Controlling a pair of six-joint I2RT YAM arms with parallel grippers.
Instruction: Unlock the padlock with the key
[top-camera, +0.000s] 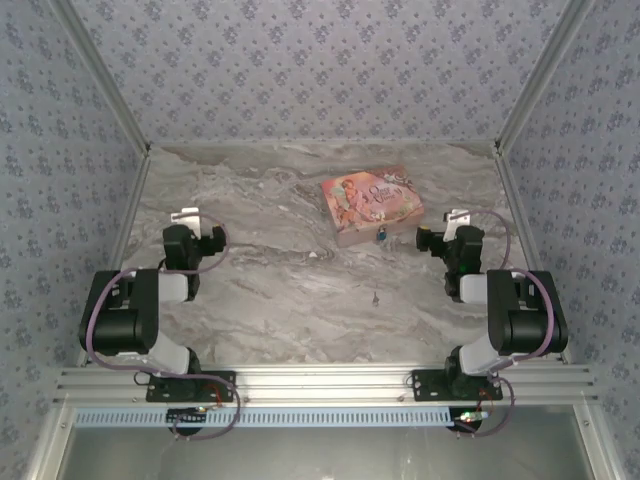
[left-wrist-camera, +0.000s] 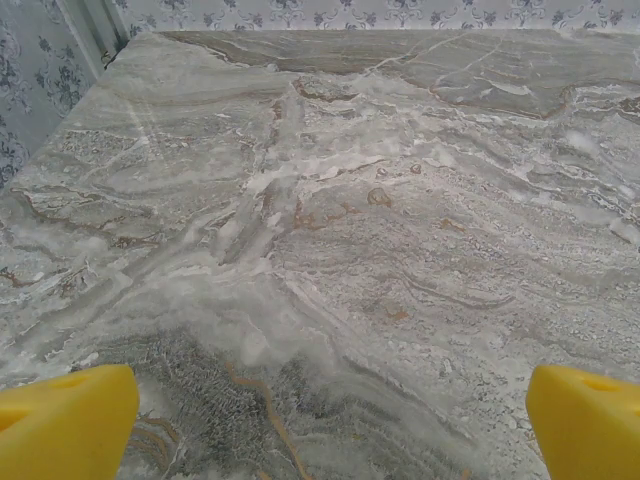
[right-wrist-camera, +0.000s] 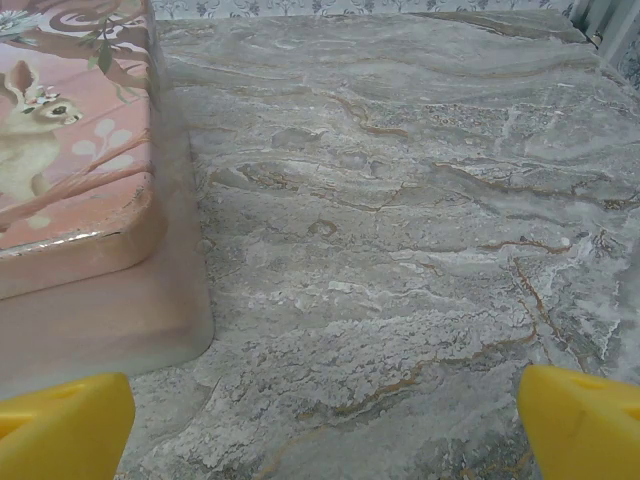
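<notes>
Table (top-camera: 300, 290): grey-veined marble top, closed in by patterned walls (top-camera: 300, 60) on three sides.
Left arm (top-camera: 130, 315): folded at the near left, wrist pointing toward the far side.
Right arm (top-camera: 520, 315): folded at the near right, mirroring the other.
Pink box (top-camera: 372, 205): lies flat, right of centre toward the far side; fills the left edge of the right wrist view (right-wrist-camera: 70, 150), with a rabbit picture on the lid.
Left gripper (left-wrist-camera: 325, 430): fingers spread wide, yellow pads (left-wrist-camera: 65, 425) at both lower corners, nothing held.
Right gripper (right-wrist-camera: 325, 430): fingers equally wide, nothing held, just beside the box.
Padlock (top-camera: 381, 237): blue, hanging at the box's near face, left of the right gripper.
Key (top-camera: 375, 297): thin grey sliver on open marble, nearer the arms, apart from the padlock.
</notes>
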